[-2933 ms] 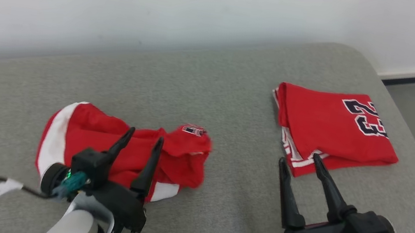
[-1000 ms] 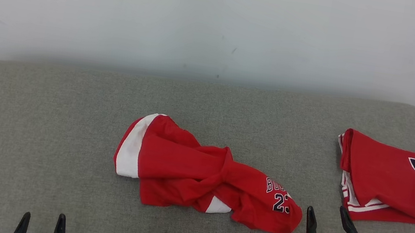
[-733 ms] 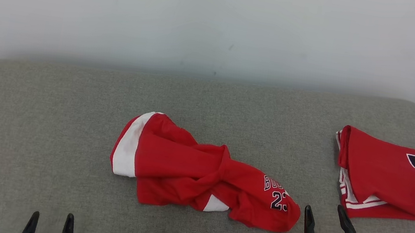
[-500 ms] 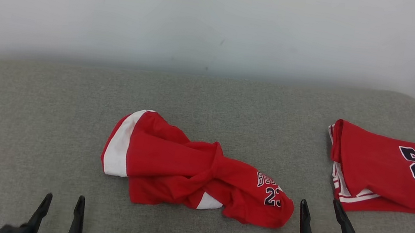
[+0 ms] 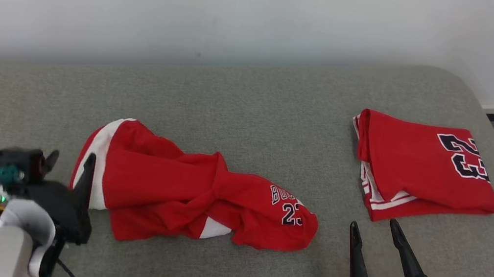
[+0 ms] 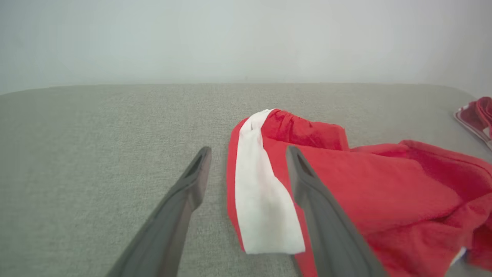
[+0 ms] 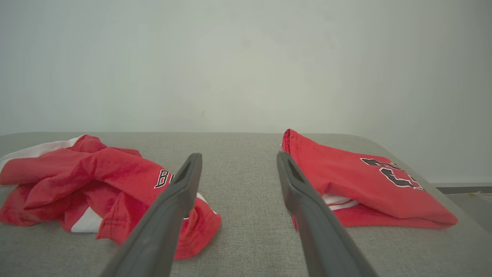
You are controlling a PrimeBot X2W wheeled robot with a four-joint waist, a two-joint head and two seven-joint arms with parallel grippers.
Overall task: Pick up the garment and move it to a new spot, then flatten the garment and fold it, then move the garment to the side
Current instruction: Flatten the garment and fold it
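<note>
From the head view, found the garment (image 5: 197,200) lying crumpled near the middle of the grey bench (image 5: 256,110), white waistband (image 5: 102,148) at its left end and a folded red piece (image 5: 421,166) well apart at the far right. Noted the left claw (image 5: 70,159) moved in from the bottom edge of half a second back to sit just beside that waistband, spread and empty, allowing for the camera's own swing. Saw the right claw (image 5: 374,224) likewise parted and empty, near the garment's right end. From the left wrist view, saw the fingers (image 6: 184,200) apart with the waistband edge between them; could not tell contact with cloth. From the right wrist view, saw bare bench between the parted fingers, garment (image 7: 96,177) left, folded red piece (image 7: 357,181) right. Judged the relocation done and flattening about to start with a pinch at the waistband.
</note>
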